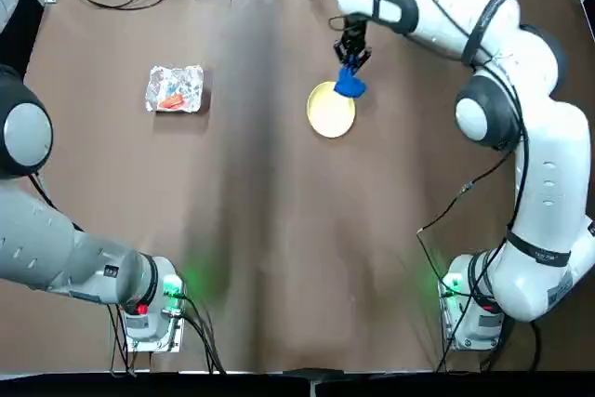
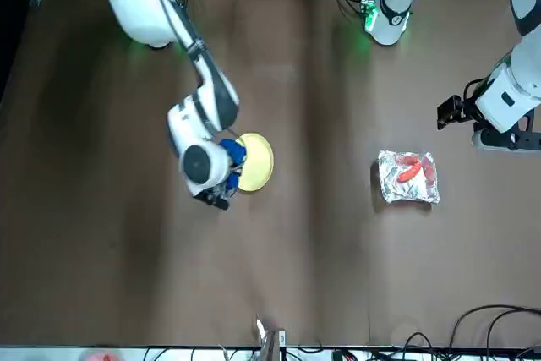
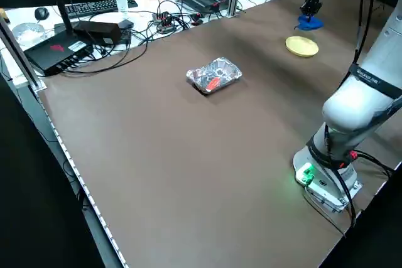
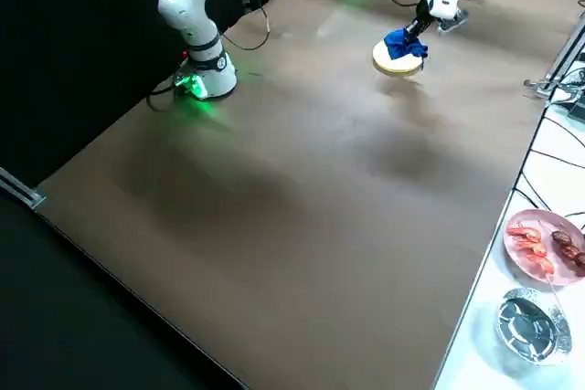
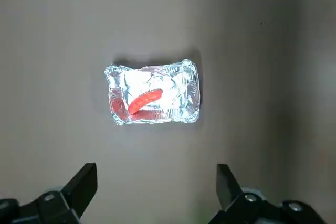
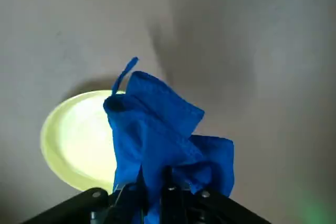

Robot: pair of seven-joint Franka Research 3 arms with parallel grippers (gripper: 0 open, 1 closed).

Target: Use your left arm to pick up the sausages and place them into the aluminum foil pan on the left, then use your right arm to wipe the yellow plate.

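A red-orange sausage (image 5: 145,101) lies inside the shiny aluminum foil pan (image 5: 186,77) on the table's left half; the top view shows the same sausage (image 1: 172,99) and foil pan (image 1: 191,81). My left gripper (image 5: 155,174) hovers high above the pan, open and empty. The pale yellow plate (image 1: 330,116) sits right of centre. My right gripper (image 1: 351,58) is shut on a blue cloth (image 1: 350,86) that hangs over the plate's far rim. In the right wrist view, the cloth (image 6: 157,129) covers part of the plate (image 6: 79,140). Whether the cloth touches the plate, I cannot tell.
Cables and electronics (image 3: 59,48) line the far edge of the table. A pink plate of food (image 4: 548,244) and a small foil cup (image 4: 528,321) stand on a white side surface beyond the table's far right corner. Both arm bases (image 1: 149,318) sit at the near edge.
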